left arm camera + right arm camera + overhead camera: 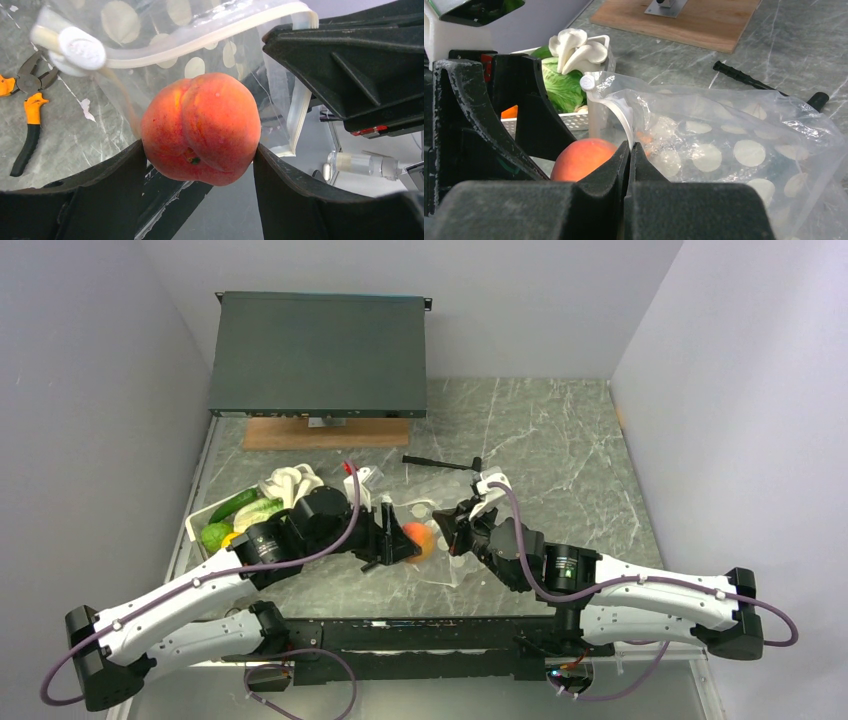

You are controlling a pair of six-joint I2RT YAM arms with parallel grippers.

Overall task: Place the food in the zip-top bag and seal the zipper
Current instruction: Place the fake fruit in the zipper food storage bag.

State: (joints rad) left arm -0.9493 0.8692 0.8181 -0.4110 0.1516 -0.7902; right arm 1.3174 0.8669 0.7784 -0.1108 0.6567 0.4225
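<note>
My left gripper point(200, 146) is shut on a pink-red peach point(200, 127) and holds it right at the mouth of the clear white-dotted zip-top bag point(165, 25). The pale zipper strip point(210, 35) curves above the peach, with a white slider point(80, 47) at its left end. My right gripper point(630, 147) is shut on the bag's mouth edge and holds it up. The bag's body point(734, 145) hangs above the table below the right gripper. In the top view the left gripper point(400, 540) and the right gripper point(455, 530) meet around the peach point(422, 540).
A white slotted basket point(205, 518) at the left holds a white mushroom cluster point(574, 45), green leafy piece point(559, 85) and other toy food. Orange-handled pliers point(30, 110) and a black-handled tool point(440, 462) lie on the marble. A grey box point(320, 355) on a wooden board point(325, 433) stands at the back.
</note>
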